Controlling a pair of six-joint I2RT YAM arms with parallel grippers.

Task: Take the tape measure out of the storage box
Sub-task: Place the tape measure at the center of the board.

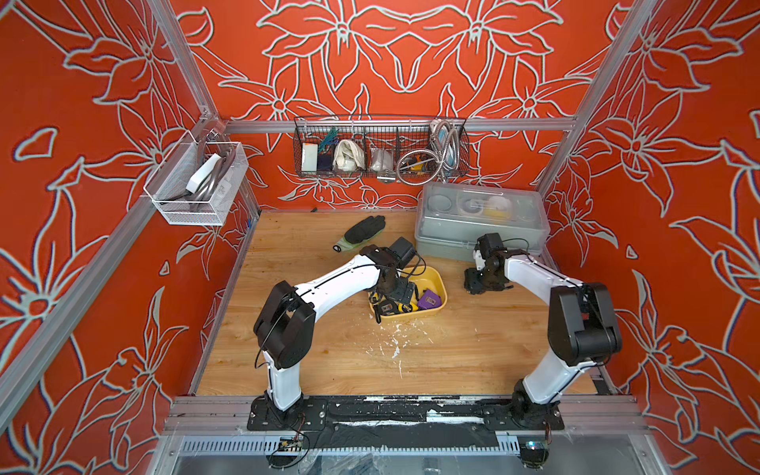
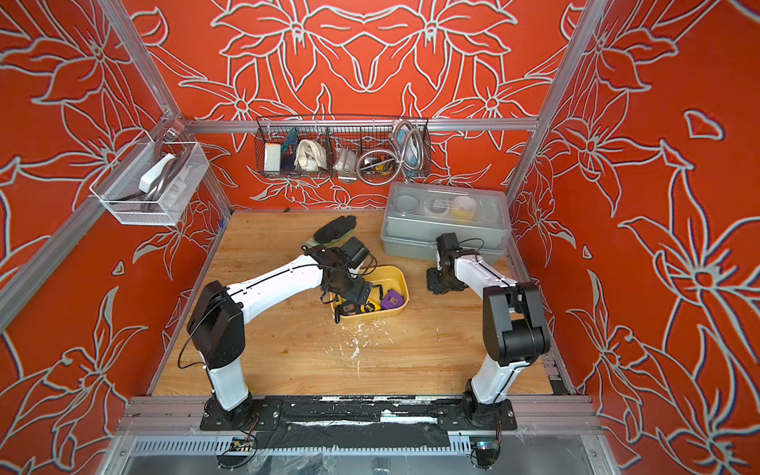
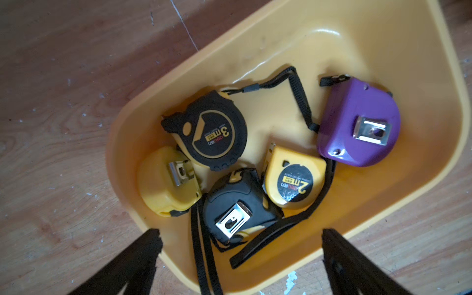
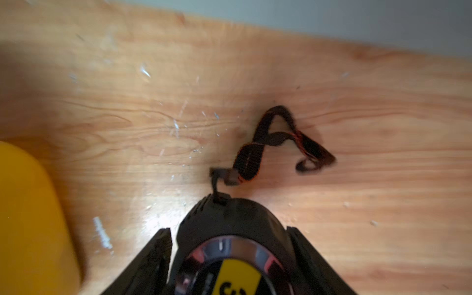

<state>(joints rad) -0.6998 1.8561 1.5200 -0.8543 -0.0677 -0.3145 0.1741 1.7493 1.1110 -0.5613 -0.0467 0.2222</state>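
Picking step: left fingers [image 3: 143, 255] spread over box [image 3: 357, 46] of tape measures [image 3: 217, 132], next drop, pinch one; right fingers [image 4: 153, 255] flank black tape measure [image 4: 237, 219] beside box, grip unclear

Inside the storage box [image 3: 370, 46], the black tape measure [image 3: 209, 132] reads "3m" and "deli" on its round face, and the yellow tape measure [image 3: 293, 178] near it reads "2m" and "deli"; their finer print is illegible.

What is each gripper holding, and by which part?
Right gripper holds a black tape measure by the sides of its case. Left gripper is open, holds nothing.
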